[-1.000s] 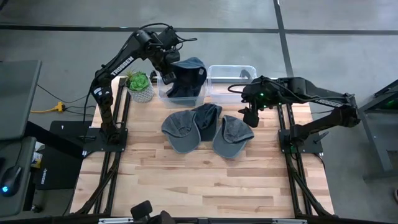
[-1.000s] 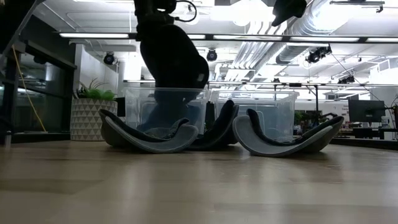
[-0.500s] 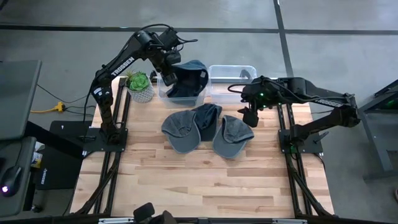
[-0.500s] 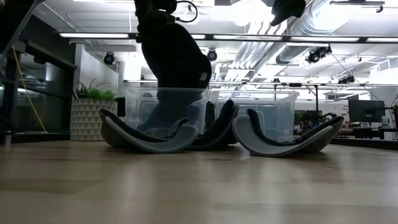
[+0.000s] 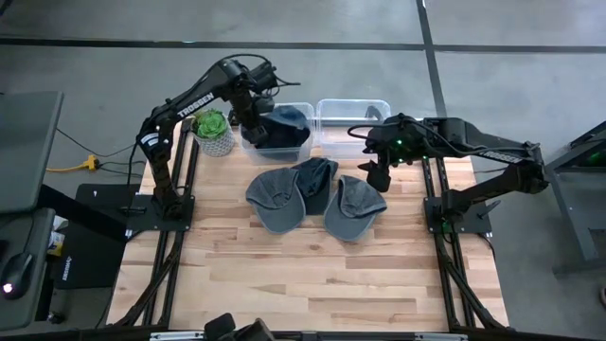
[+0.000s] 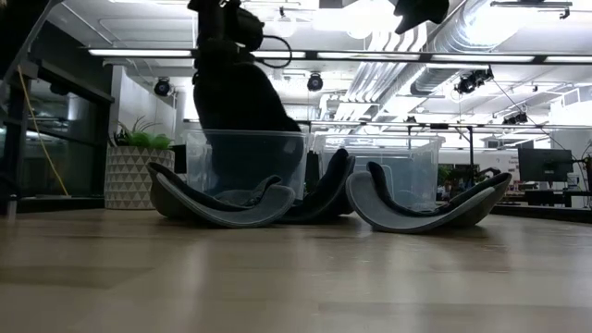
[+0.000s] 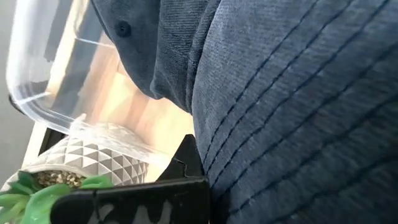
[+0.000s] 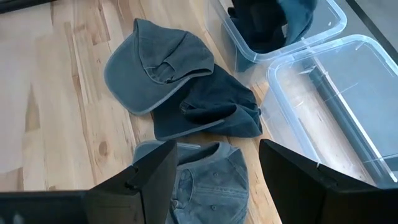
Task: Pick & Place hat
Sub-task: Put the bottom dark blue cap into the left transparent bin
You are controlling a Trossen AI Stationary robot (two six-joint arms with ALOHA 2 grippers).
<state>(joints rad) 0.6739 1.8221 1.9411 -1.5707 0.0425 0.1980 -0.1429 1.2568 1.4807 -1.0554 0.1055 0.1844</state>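
- Hat (image 5: 284, 128): a dark blue one hangs down into the left clear box (image 5: 301, 144), at the back of the wooden surface (image 5: 312, 275).
- The left fingers (image 5: 248, 121) are shut tight on this hat and sit just over the box's left edge.
- From the left arm's own camera, the blue cloth fills most of the view, with the box's rim (image 7: 37, 109) beside it.
- Seen from low down, the hat is a dark lump (image 6: 236, 102) that dips into the box (image 6: 245, 166).
- The right clear box (image 5: 352, 121) stands just beside the first one. I see no hat in it.
- Three more hats lie on the surface in front of the boxes: a gray-blue one (image 5: 275, 197), a darker one (image 5: 317, 180) that touches it, and another gray-blue one (image 5: 355, 206) on the right.
- The right fingers (image 5: 377, 175) are spread wide and hold nothing. They hang just beside the right-hand hat, near the front corner of the right box.
- A small green plant in a white pot (image 5: 214, 133) stands just left of the left box.
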